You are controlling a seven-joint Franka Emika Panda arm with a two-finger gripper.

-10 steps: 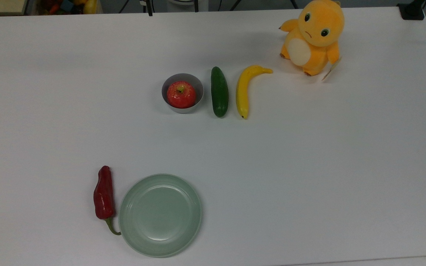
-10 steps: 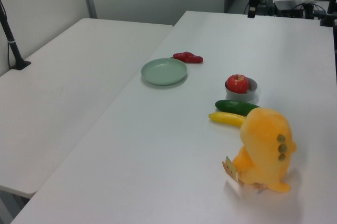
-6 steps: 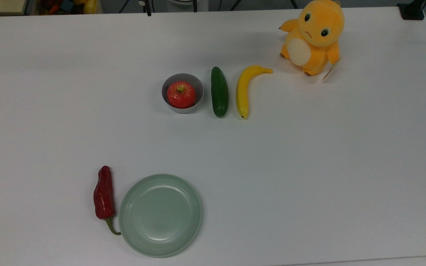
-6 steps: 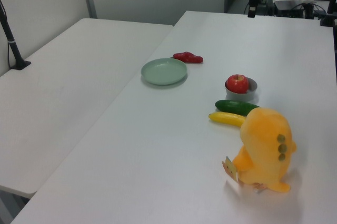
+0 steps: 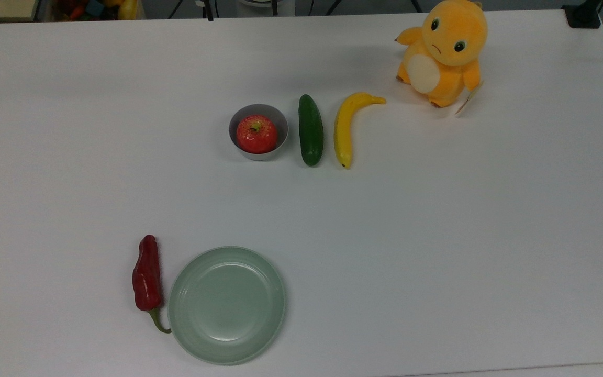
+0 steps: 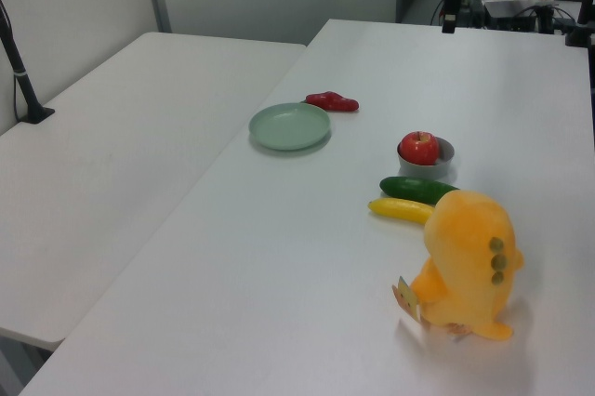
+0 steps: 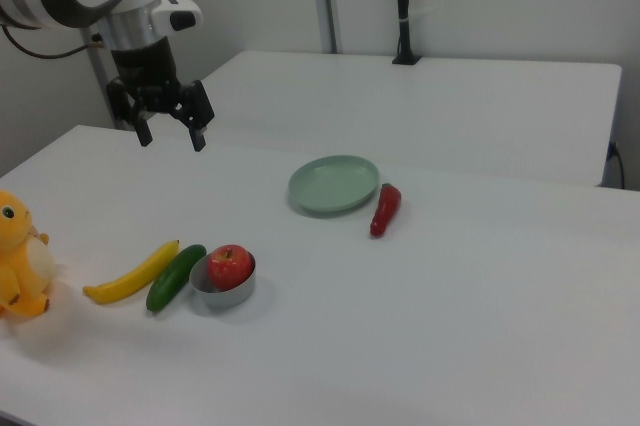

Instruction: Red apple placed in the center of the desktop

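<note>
White desktop (image 5: 437,235) before you | red apple (image 5: 256,133) sits in small grey bowl (image 5: 282,121), cucumber (image 5: 310,130) just beside | gripper (image 7: 171,138) hangs high, fingers spread wide, holding nothing.

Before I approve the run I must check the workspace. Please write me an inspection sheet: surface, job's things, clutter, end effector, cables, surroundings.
Surface: white desktop, bare in the middle.
Job's things: red apple sits in a small grey bowl, not yet on the desktop itself.
Clutter: cucumber and banana lie beside the bowl on the top view's right; orange plush toy near the far corner; chili pepper beside an empty green plate.
End effector: open, empty, raised above the table, apart from the apple.
Cables: a dark cable behind the arm.
Surroundings: a second white table alongside, with a black pole.
</note>
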